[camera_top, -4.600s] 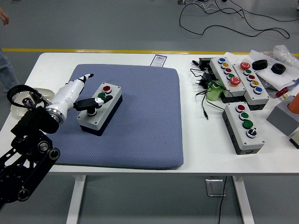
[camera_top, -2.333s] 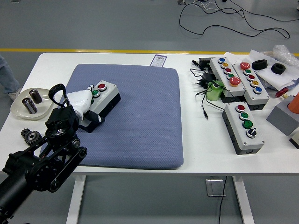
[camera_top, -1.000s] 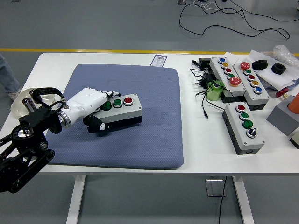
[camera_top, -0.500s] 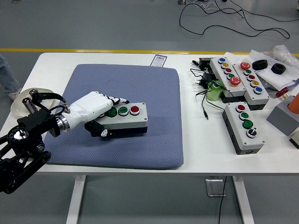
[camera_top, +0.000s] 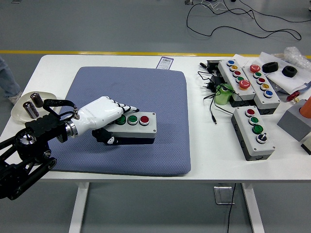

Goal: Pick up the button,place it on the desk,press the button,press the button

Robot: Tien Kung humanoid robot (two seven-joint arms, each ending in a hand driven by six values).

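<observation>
Carried rightward toward the blue mat's [camera_top: 146, 92] middle, the button box [camera_top: 138, 125] sits clasped in the left hand [camera_top: 102, 119], fingers curled over its left end; next, setting down and letting go.

Button boxes: four. One [camera_top: 137, 125] on the blue pad [camera_top: 146, 150], four-button; the other three right of the pad: a long five-button box [camera_top: 235, 79], a second multi-button box [camera_top: 264, 87], a grey box [camera_top: 254, 131] nearest the counter [camera_top: 214, 167] edge. Pad: one. Robot hand [camera_top: 104, 116]: one, on the pad. Dish [camera_top: 19, 108] left of pad: one, two dark cylinders [camera_top: 32, 106] in it. Black rings [camera_top: 279, 69] far right: two.
</observation>
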